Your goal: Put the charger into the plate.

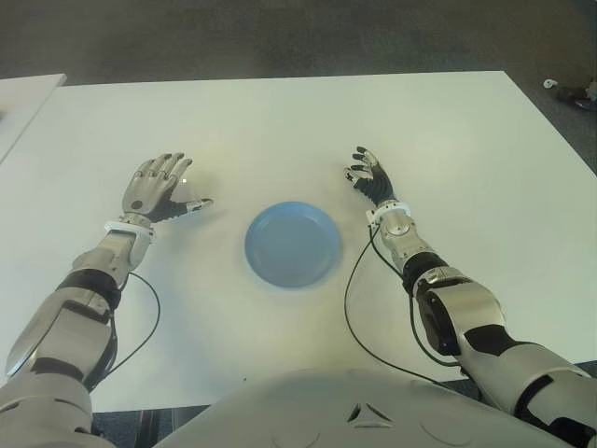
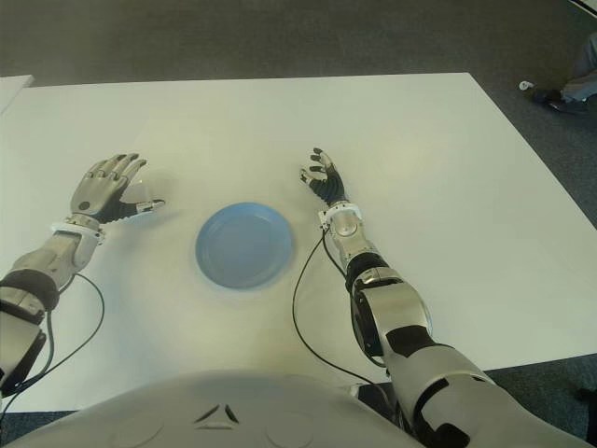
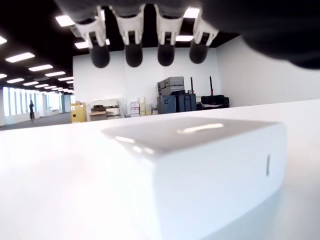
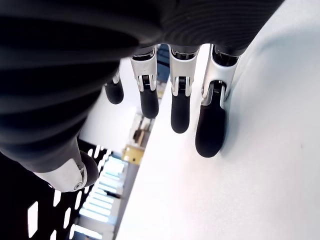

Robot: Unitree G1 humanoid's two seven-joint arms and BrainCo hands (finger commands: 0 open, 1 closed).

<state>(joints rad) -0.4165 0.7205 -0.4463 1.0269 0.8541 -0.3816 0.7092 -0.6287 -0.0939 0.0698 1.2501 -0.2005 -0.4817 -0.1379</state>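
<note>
On the white tabletop sits a round, shallow blue plate, dead centre and with nothing in it. At the plate's nine o'clock hovers the robot's left hand, fingers spread wide and holding nothing, and under its palm lies the small white rectangular charger block, flat on the table and barely visible from above against the pale surface. The left wrist view shows it plainly: fingertips hang above the block, not touching. Over at the plate's two o'clock, the right hand shows idle, fingers loosely extended and holding nothing. So this looks like the approach, grasp not yet made. Next, the left hand needs to lower, close around the block's sides, lift, and carry it toward three o'clock over the plate.
</note>
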